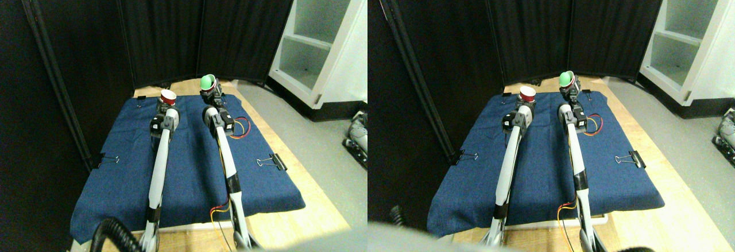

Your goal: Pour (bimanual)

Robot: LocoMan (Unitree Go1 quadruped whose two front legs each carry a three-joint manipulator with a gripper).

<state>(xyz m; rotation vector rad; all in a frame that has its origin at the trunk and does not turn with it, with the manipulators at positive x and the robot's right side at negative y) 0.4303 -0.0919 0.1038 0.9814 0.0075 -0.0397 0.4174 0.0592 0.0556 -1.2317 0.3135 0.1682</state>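
We take the blue cloth (189, 166) as our landmark; it lies spread over the wooden surface (298, 206) and is pinned at its edges by black binder clips, one on its right edge (273, 162) and one on its left edge (106, 160).

Both of our arms reach out over the cloth toward its far end. Our left end effector (166, 107) is at the red cup (168, 97), which sits upright near the far edge of the cloth, left of its middle. The cup appears to be in the left end effector's grip, though the jaws are too small for us to make out, so we cannot tell for certain.

Our right end effector (211, 94) is raised at the far edge of the cloth, just right of its middle, with the green cup (207, 82) at its tip. The green cup is tilted, its mouth facing up and to the right, and it stands higher than the red cup. It looks held, but again we cannot tell how the jaws stand.

The two cups are near each other but apart.

Red and yellow wires (240, 128) loop over the cloth just right of our right arm. Beyond the cloth stand black curtain panels (172, 28), and to its far right a white shelf unit (321, 39).
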